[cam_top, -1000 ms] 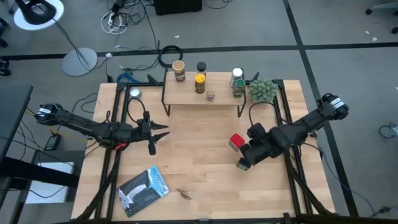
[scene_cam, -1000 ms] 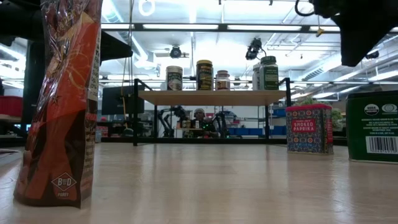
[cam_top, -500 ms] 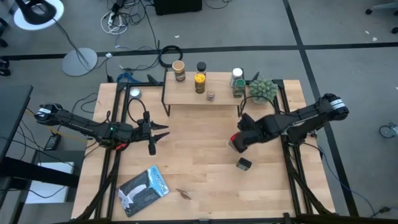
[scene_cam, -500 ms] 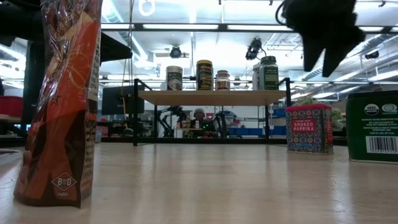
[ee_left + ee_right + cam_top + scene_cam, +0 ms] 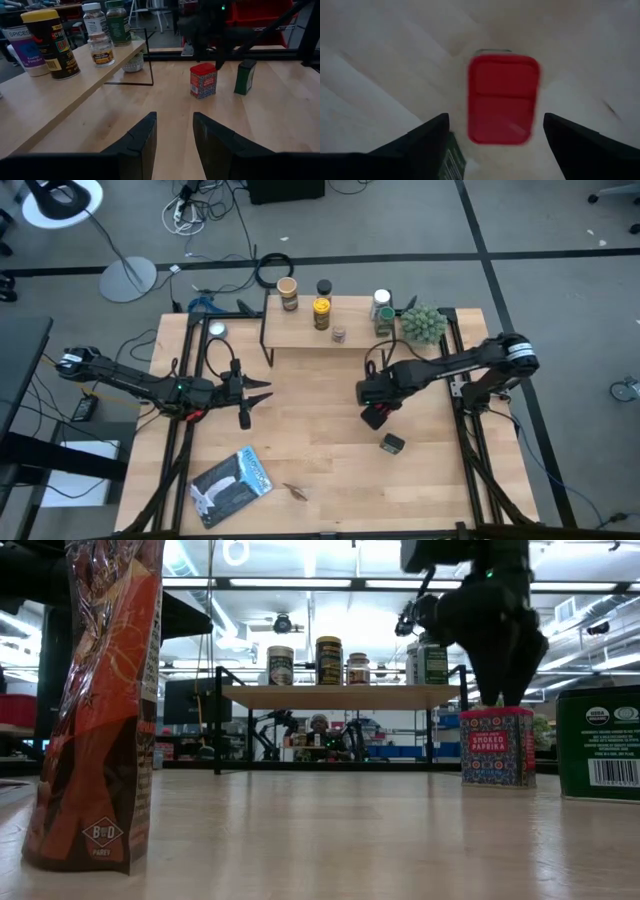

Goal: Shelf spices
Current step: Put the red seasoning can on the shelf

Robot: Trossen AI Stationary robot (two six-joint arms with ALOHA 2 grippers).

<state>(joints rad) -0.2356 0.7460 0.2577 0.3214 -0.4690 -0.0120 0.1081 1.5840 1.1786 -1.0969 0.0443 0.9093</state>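
Hovering right gripper [image 5: 492, 145] over red tin [image 5: 503, 98], jaws spread wide, holding nothing. Tin upright on table [image 5: 320, 440], in front of shelf [image 5: 325, 330], green tin [image 5: 392, 443] just beside. Six jars already on shelf. Advice: centre fingers either side of tin's narrow faces, drop straight, avoid nudging green tin, close below lid. Left gripper [image 5: 174, 137] waits at table's left, part open, empty.
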